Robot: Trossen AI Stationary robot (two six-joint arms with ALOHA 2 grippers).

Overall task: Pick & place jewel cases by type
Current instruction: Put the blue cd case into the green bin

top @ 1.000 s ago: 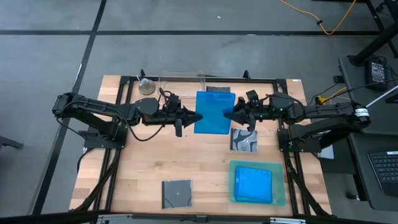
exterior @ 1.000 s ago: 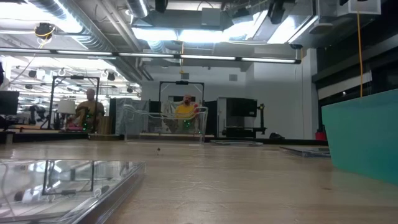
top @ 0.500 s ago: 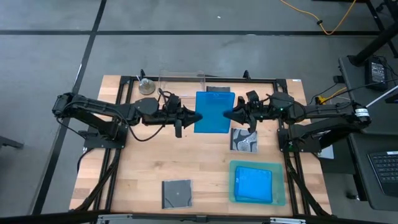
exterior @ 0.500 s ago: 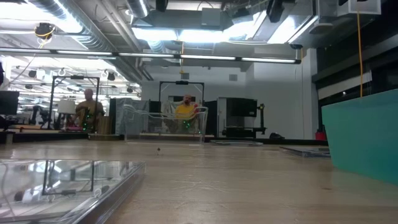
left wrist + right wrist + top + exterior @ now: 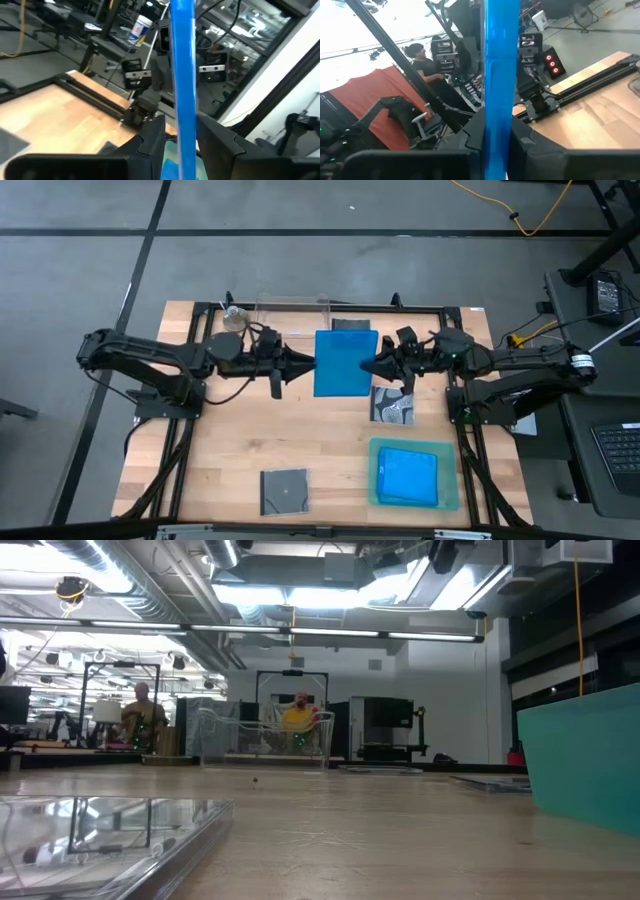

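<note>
Blue case (image 5: 345,362) pinched by right end effector (image 5: 490,131) alone.

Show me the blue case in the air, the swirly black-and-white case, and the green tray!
blue case (image 5: 345,362): high view, middle of its face.
black-and-white case (image 5: 393,408): high view, its centre.
green tray (image 5: 452,500): high view, right rim.

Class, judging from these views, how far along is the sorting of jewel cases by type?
Done: a tray-held blue case lies in the green tray. In hand: the right hand grips the raised blue case; the left hand is open at its other edge. Left: the patterned case, the lone grey case and the far grey case lie unsorted.
</note>
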